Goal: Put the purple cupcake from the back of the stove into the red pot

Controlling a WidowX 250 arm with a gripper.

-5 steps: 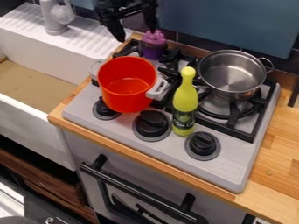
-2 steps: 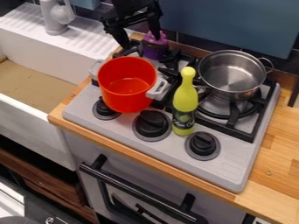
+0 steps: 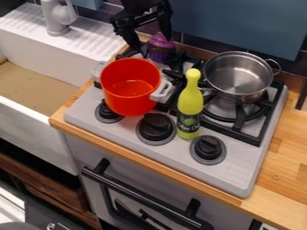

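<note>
Near the frame's top, left of centre, the tool (image 3: 152,44) hangs open, its fingers spread about the purple toy (image 3: 160,50), which stands on the stove (image 3: 234,164) above the red pot (image 3: 130,101).

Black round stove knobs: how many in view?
3, along the grey stovetop's front: left knob by the red round pot's lower left; middle knob left of the yellow-green bottle's base; right knob at its lower right. None visibly hidden.

Hangs at the top edge — points the gripper (image 3: 152,43) downward — holds both fingers (image 3: 129,37) spread apart.
</note>
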